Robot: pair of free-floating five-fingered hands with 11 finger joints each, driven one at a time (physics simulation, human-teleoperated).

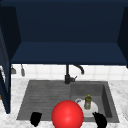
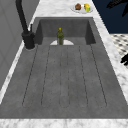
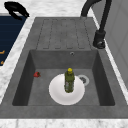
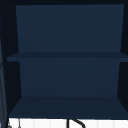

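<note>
A white plate (image 1: 93,110) lies in the sink basin (image 1: 106,100) with a small green bottle (image 1: 87,101) standing upright on it; the right side view shows the bottle (image 3: 69,80) at the middle of the plate (image 3: 57,93). My left hand (image 1: 35,118) hovers at the front edge of the drainboard (image 1: 45,95), holding nothing, and appears as the hand (image 3: 15,10) with relaxed fingers beside the counter. My right hand (image 1: 100,120) floats in front of the basin, near the plate, touching nothing. A big red ball (image 1: 67,115) sits between the hands.
A black faucet (image 1: 67,75) rises behind the sink. A small red thing (image 3: 37,74) lies on the basin floor. A plate of fruit (image 2: 81,7) rests on the counter right of the sink. Above hangs an open navy cabinet with bare shelves (image 4: 65,57).
</note>
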